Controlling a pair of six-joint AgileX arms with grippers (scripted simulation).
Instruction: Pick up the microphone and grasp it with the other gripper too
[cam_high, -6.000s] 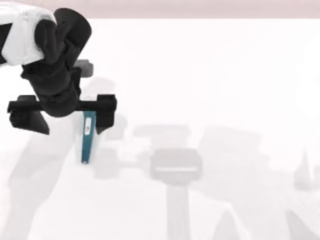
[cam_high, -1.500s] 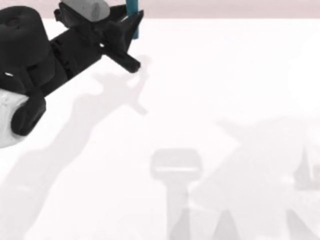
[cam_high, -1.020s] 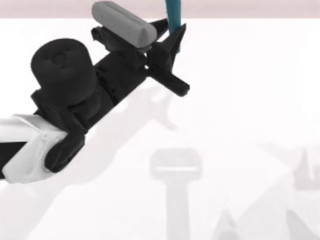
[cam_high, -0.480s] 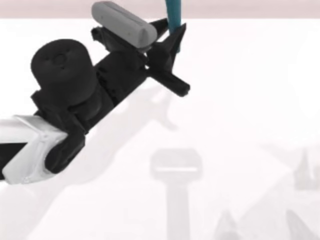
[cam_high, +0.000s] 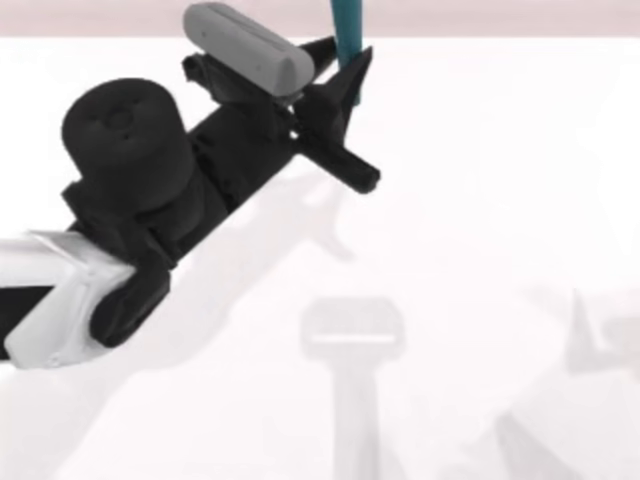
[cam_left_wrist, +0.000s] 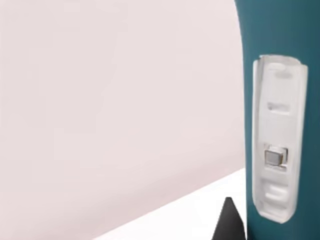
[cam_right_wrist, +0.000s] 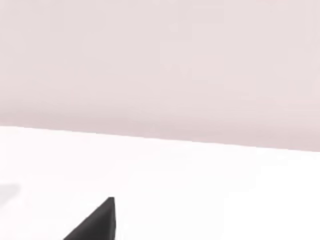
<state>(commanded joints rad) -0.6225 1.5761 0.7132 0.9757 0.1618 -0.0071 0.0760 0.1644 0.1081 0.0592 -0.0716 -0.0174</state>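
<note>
My left gripper (cam_high: 345, 72) is shut on the microphone (cam_high: 347, 24) and holds it upright in the air at the back of the table, a little right of centre. Only the teal handle shows in the top view; the head is cut off by the picture's edge. In the left wrist view the teal body (cam_left_wrist: 280, 30) fills one side, with its white switch strip (cam_left_wrist: 277, 140), and one black fingertip (cam_left_wrist: 229, 224) stands beside it. The other gripper, my right one, is out of the top view. Its own wrist view shows only a black tip (cam_right_wrist: 97, 224) above the white table.
A light grey oblong block (cam_high: 248, 44) sits on my left wrist. The bulky black left arm with its white link (cam_high: 55, 300) stretches across the left half of the white table (cam_high: 480, 180). Faint grey shadows lie on the front and right of the table.
My left gripper lifted the microphone off the table and carried it to the back; over the last second it holds still. The shadows at the front right have shifted leftward.
</note>
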